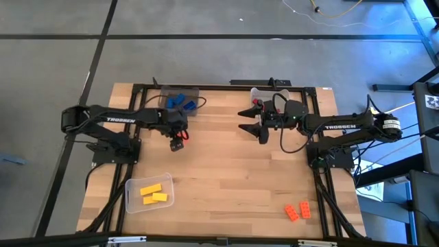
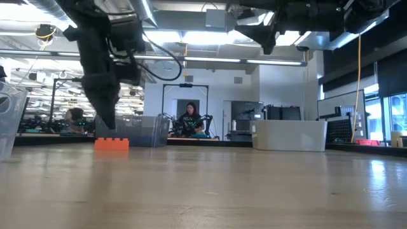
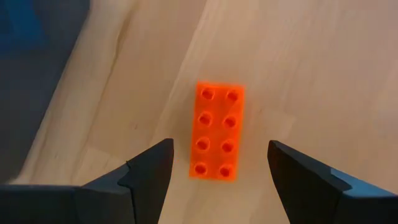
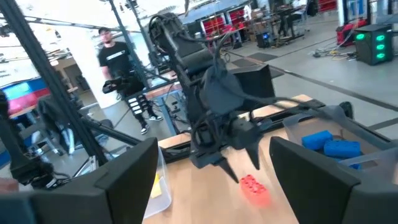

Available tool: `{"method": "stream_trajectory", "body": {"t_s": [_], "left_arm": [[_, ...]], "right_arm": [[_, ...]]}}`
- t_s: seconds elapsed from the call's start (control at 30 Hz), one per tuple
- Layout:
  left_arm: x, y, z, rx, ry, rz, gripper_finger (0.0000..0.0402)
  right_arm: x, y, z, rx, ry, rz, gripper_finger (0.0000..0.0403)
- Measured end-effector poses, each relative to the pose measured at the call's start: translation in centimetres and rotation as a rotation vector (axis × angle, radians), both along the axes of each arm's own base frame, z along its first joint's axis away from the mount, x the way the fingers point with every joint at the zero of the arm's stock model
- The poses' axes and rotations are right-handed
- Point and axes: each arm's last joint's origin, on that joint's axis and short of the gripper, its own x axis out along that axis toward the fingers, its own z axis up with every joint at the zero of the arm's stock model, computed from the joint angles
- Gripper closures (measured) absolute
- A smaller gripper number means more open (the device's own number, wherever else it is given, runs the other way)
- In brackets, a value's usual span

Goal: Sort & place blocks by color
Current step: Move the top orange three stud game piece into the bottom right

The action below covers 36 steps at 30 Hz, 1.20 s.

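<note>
Hovering just above the wooden counter point(image 1: 226, 165), the left end effector point(image 1: 178, 142) points straight down with its fingers point(image 3: 149, 168) spread, and a red-orange block point(image 3: 217, 131) lies flat, studs up, on the wood between them; neither finger touches it. From table height the same block point(image 2: 112, 144) sits on the counter directly under the dark fingertips. Just behind that arm, at the far edge, a clear bin point(image 1: 180, 100) holds the blue blocks point(image 1: 177, 101). Near the front left corner another clear bin point(image 1: 149, 193) holds the yellow blocks point(image 1: 153, 193). Two orange blocks point(image 1: 298, 211) lie side by side on the bare wood near the front right corner, well apart from both arms. The right end effector point(image 1: 251, 121) hangs higher, over the far middle of the counter beside a third clear bin point(image 1: 269, 95), its fingers point(image 4: 130, 168) held wide with nothing between them. A person point(image 2: 190, 118) sits in the room beyond the counter.
</note>
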Motion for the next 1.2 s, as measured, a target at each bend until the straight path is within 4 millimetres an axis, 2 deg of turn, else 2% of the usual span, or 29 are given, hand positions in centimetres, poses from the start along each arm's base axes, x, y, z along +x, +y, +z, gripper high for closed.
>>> {"method": "stream_trajectory", "body": {"t_s": [0.6,0.87,1.0,1.2], "left_arm": [[-1.7,0.5,-3.3,-0.016,-0.024,0.012,0.0148],[-2.1,0.5,-4.0,0.008,-0.011,0.001,0.0154],[-1.9,0.7,-3.9,0.042,-0.025,-0.009,0.0179],[-1.5,0.8,-3.7,0.070,-0.068,-0.003,0.0266]], "right_arm": [[0.0,-0.1,-0.2,0.002,0.021,-0.048,0.0093],[0.0,-0.1,-0.2,0.005,0.021,-0.048,0.0093],[0.0,-0.1,-0.2,0.005,0.021,-0.048,0.0093],[0.0,-0.1,-0.2,0.012,0.021,-0.047,0.0093]]}}
